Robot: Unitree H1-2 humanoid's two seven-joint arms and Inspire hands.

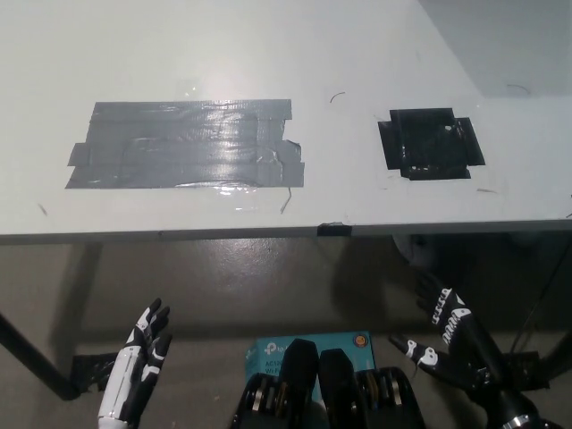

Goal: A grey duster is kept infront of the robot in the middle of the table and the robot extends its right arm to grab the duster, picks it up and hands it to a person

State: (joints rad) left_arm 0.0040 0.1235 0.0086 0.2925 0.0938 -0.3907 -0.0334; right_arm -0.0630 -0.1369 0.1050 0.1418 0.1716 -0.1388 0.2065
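No grey duster visible on bench (268,54); location cannot be confirmed. Bench carries only grey tape patch (188,143), long axis left-right, and black tape patch (431,145) toward right. Right hand (447,335) below bench's near edge, low right, fingers spread, holding nothing. It sits nearer black patch than grey patch. Left hand (138,362) resting low left, fingers apart, empty. Judgement: bench edge stands between right hand and bench top; reach must rise over it first.
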